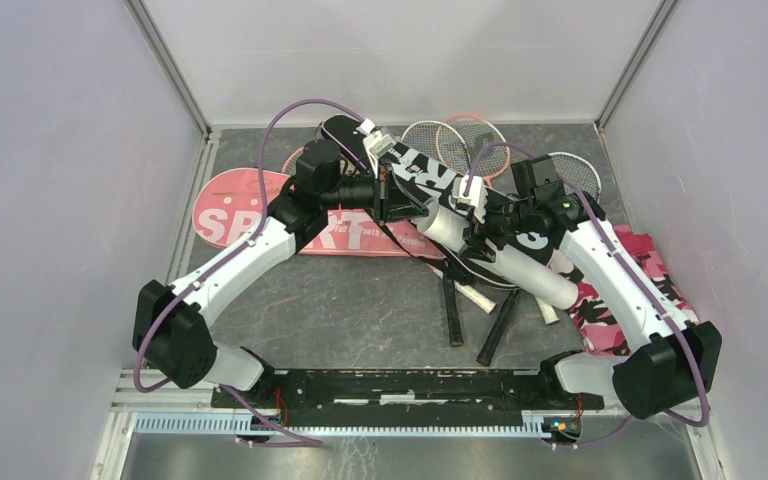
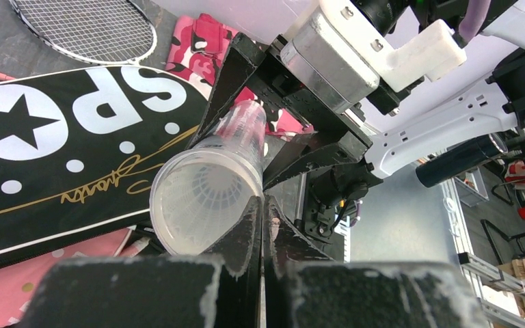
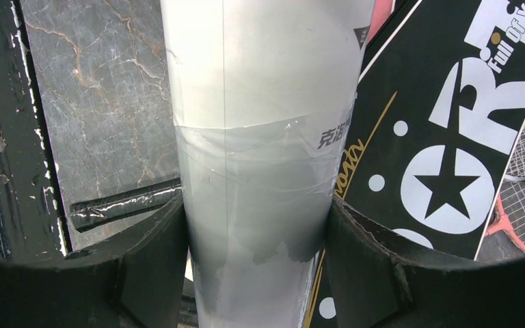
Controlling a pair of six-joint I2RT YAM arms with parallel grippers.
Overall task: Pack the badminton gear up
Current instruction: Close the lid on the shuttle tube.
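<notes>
Two arms meet over the middle of the table (image 1: 360, 310), each with its own job. The right gripper (image 3: 256, 232) has its jaws spread wide around the long white tube (image 3: 260, 102), one finger pressed to each side. It holds the tube on a slant. In the top view the open mouth faces about 10 o'clock and the far end points toward 4 o'clock, a tilt that seems meant to offer the mouth to the other arm. The left gripper (image 2: 261, 217) is fully closed with nothing between its fingers, its tips right at the rim of that mouth. A white ribbed shape inside, probably a shuttlecock (image 2: 202, 195), sits a little way down, so the closed fingers likely serve as a pusher. The black cover (image 2: 55, 130) lies under the tube and runs up toward 12 o'clock. The pink cover (image 1: 250, 215) lies flat at 9 o'clock. The rackets (image 1: 470, 140) overlap at 12 to 1 o'clock, with handles trailing toward 6 o'clock beneath the tube. A pink camouflage cloth (image 1: 640, 270) sits at 3 o'clock under the right arm. The right gripper's fingers clamp close to the mouth, leaving the left little room, and both arms hang over the rackets and black cover.
</notes>
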